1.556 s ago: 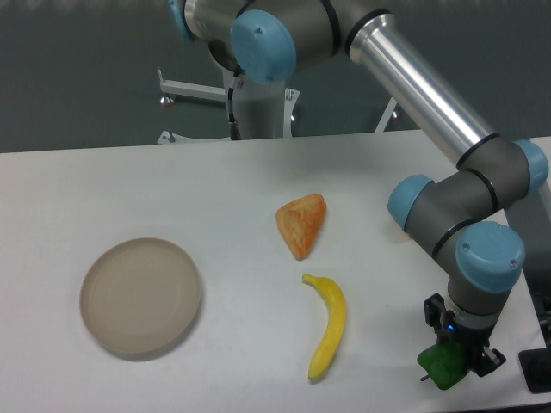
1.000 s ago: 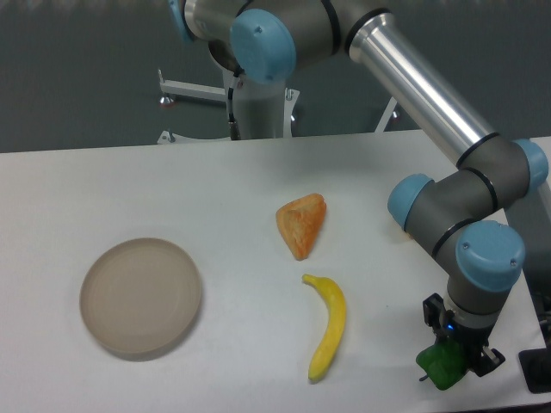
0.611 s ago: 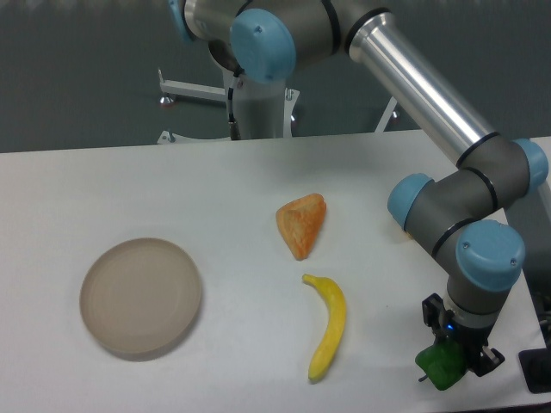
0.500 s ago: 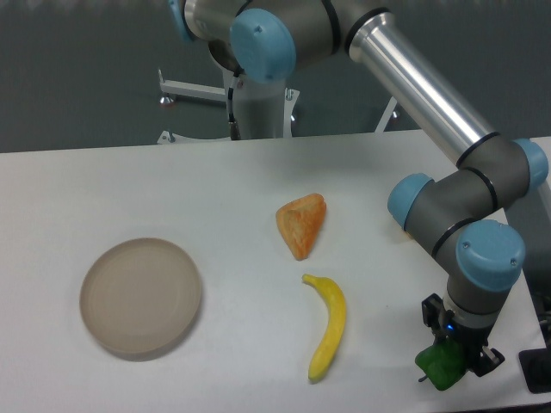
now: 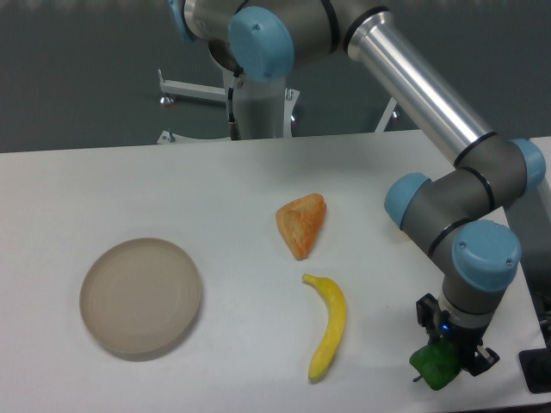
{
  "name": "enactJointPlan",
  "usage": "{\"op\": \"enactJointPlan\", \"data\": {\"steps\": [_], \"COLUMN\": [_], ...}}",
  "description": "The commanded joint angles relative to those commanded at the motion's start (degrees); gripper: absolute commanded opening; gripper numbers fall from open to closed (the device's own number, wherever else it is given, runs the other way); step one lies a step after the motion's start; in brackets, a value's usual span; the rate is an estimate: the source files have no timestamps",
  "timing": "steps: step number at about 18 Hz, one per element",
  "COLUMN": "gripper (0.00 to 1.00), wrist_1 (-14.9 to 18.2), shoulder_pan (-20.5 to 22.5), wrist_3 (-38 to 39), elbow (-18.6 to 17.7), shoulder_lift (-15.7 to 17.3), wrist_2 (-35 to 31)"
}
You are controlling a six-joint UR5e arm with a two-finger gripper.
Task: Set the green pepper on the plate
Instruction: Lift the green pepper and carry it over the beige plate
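The green pepper (image 5: pixel 436 368) is at the front right of the table, small, glossy and bright green. My gripper (image 5: pixel 447 361) points straight down over it, its fingers shut on the pepper's sides; the fingertips are mostly hidden behind the wrist. The plate (image 5: pixel 141 297) is a round beige dish with a low rim, lying far to the left with nothing on it.
A yellow banana (image 5: pixel 328 326) lies between pepper and plate, left of the gripper. An orange wedge-shaped piece of food (image 5: pixel 301 224) sits behind the banana at mid-table. A dark object (image 5: pixel 535 372) stands at the right edge, close to the gripper.
The wrist and the pepper have shifted slightly to the left. Everything else stays where it was.
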State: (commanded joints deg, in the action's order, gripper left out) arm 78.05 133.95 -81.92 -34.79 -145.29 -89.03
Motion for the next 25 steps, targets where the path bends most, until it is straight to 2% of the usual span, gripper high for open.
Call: {"op": "enactJointPlan", "data": {"steps": [5,8,10,12,16,21,23,25], "gripper": [0.38,0.38,0.37,0.37,0.37,0.37,0.37,0.37], "wrist_1": [0.0,0.0,0.0,-0.5,-3.1,-3.6,-6.5,-10.7], "shoulder_pan": [-2.5,-4.7,-6.1,-7.6,-11.2,-16.5,-19.1,-21.2], "wrist_3": [4.8,11.1,15.1,19.0,21.6,27.3,29.8,31.4], "elbow": [-5.5,-7.9,-10.8,-15.9,-24.7,-29.3,-31.3,-34.7], "shoulder_lift": [4.6,7.0,9.6,13.0,18.8,21.9,22.5,23.6], "wrist_2": [1.1,2.8,6.0,8.1,8.2,8.6,9.0,8.9]}}
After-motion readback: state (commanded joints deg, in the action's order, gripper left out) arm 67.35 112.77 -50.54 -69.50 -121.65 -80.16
